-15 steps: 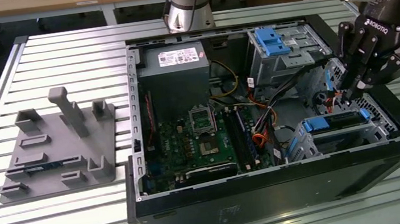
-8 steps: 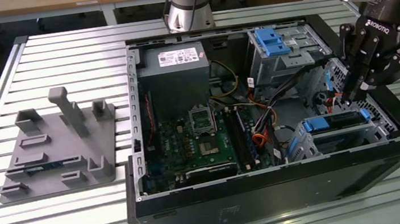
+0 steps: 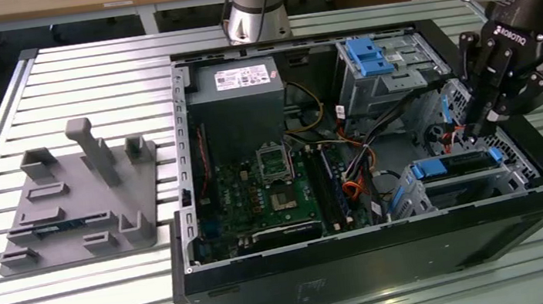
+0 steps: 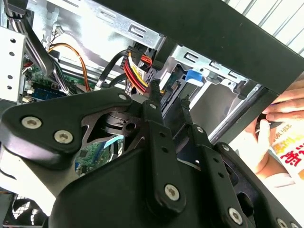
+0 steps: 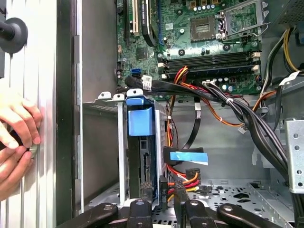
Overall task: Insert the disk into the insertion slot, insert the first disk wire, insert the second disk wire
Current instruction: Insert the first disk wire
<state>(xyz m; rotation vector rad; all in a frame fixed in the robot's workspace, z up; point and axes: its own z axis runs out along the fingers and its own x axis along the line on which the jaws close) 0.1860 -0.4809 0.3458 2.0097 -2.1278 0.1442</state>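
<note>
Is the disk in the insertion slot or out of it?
In. The disk sits inside the grey insertion slot, its blue carrier between the cage walls; the gripper hovers at its end.

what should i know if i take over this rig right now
Gripper: down inside the computer case, at one end of the disk; can't tell if it holds anything.
Disk: sits in the slot, blue frame showing.
Wires: red-and-yellow wires lie right by the gripper; plugged or not, unclear.
Done: disk in. Left: apparently both wires.
A person's hands rest outside the case.
</note>
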